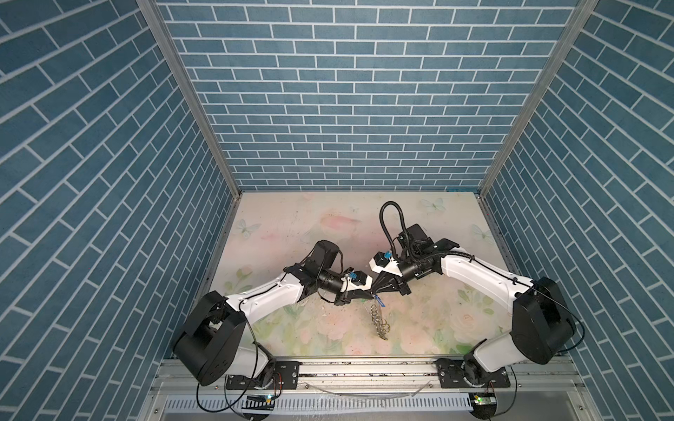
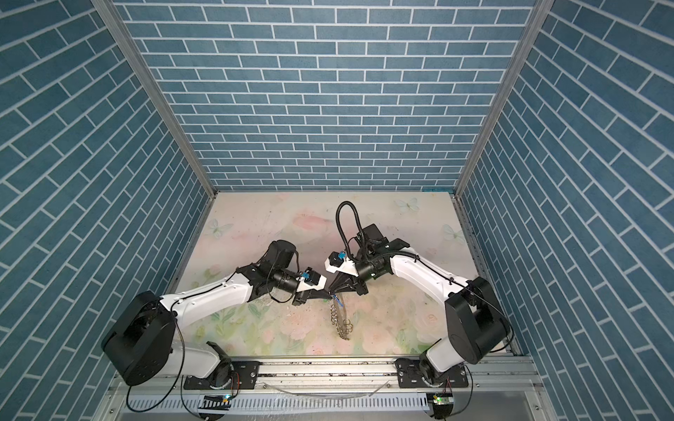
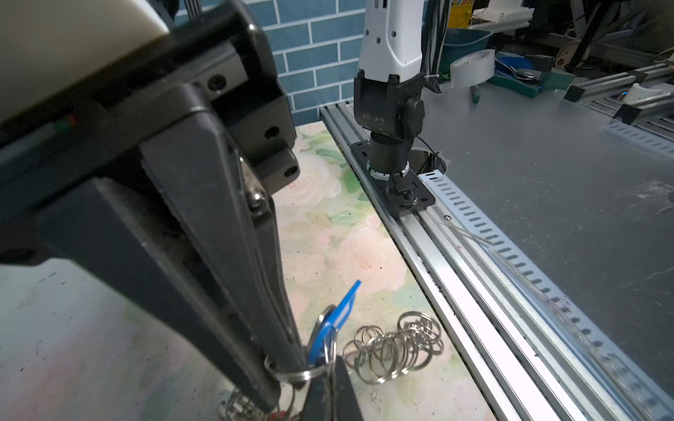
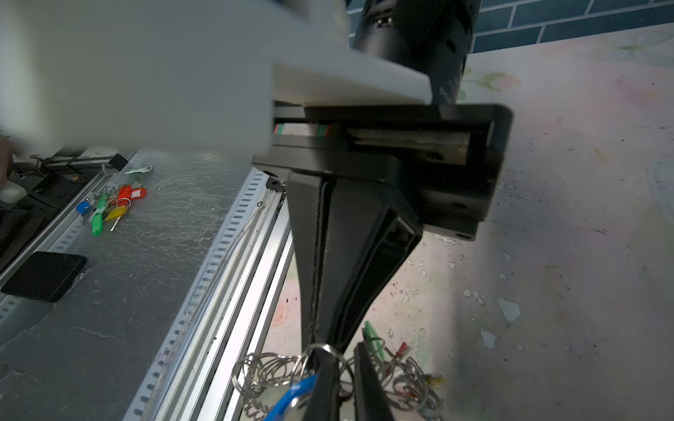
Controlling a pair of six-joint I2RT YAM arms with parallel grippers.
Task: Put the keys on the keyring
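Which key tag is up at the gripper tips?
The blue plastic key tag at the left gripper; the orange tag and yellow tag lie on the grey bench.

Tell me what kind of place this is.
Probably a robot test cell: brick-print panels enclose a floral tabletop, the right arm's base is bolted to an aluminium rail, and a tape roll lies beyond.
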